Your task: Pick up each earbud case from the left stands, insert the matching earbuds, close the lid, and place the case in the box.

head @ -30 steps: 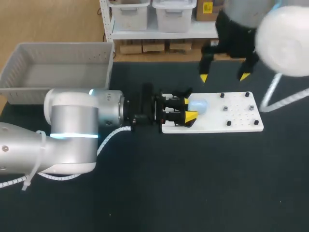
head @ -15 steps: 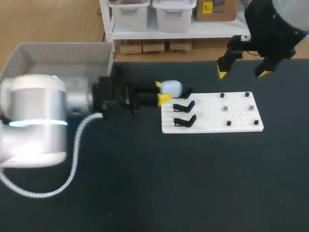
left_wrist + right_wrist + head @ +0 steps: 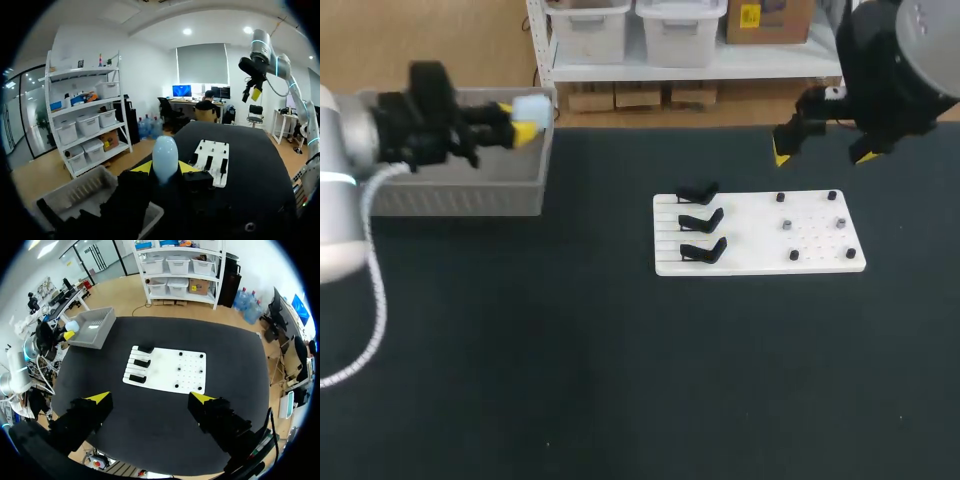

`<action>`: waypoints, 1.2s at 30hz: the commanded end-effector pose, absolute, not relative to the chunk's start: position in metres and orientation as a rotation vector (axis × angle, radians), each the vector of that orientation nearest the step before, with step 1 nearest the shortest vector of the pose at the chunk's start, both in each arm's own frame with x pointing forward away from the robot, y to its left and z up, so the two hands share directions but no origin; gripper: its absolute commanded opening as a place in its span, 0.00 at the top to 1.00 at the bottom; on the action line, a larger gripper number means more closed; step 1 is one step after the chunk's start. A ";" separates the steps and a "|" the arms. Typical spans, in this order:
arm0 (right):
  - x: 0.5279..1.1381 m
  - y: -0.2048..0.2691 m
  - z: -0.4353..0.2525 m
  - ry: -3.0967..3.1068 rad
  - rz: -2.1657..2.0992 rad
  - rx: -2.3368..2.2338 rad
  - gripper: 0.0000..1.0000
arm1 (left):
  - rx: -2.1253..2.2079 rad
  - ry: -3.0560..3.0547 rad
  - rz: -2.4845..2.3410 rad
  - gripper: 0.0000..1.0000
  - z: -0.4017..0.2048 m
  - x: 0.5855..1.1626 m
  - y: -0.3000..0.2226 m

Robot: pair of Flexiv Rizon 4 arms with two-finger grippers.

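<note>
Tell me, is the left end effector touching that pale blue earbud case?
Touching. The left wrist view shows the earbud case wedged between both yellow tips of the left end effector.

bright even overhead light, faint soft shadows on the black table (image 3: 620, 380)

Left arm (image 3: 340, 170): silver shell, black wrist, white coiled cable (image 3: 375, 300). Right hand (image 3: 823, 155): black, yellow fingertips (image 3: 781, 156).
</note>
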State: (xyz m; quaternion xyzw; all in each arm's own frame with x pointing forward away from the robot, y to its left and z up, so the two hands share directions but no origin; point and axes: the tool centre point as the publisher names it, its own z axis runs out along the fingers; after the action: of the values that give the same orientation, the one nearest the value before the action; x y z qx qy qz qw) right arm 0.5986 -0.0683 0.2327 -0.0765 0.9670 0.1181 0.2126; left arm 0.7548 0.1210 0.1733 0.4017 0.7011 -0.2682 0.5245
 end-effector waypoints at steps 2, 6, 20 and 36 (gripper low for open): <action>0.597 -0.069 0.231 2.667 0.328 -0.206 0.00 | 0.986 1.700 -0.684 1.00 0.163 0.800 0.168; 0.597 -0.069 0.231 2.667 0.328 -0.206 0.00 | 0.959 1.731 -0.677 1.00 0.150 0.828 0.199; 0.597 -0.069 0.231 2.667 0.328 -0.206 0.00 | 0.914 1.816 -0.639 1.00 0.125 0.881 0.257; 0.597 -0.069 0.231 2.667 0.328 -0.206 0.00 | 0.952 1.759 -0.651 0.00 0.146 0.876 0.260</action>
State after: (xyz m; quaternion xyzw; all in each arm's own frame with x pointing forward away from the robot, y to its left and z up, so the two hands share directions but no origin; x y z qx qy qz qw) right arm 0.5975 -0.0688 0.2323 -0.0754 0.9656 0.1186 0.2187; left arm 0.8786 0.2584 0.1458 0.3931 0.7255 -0.2692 0.4966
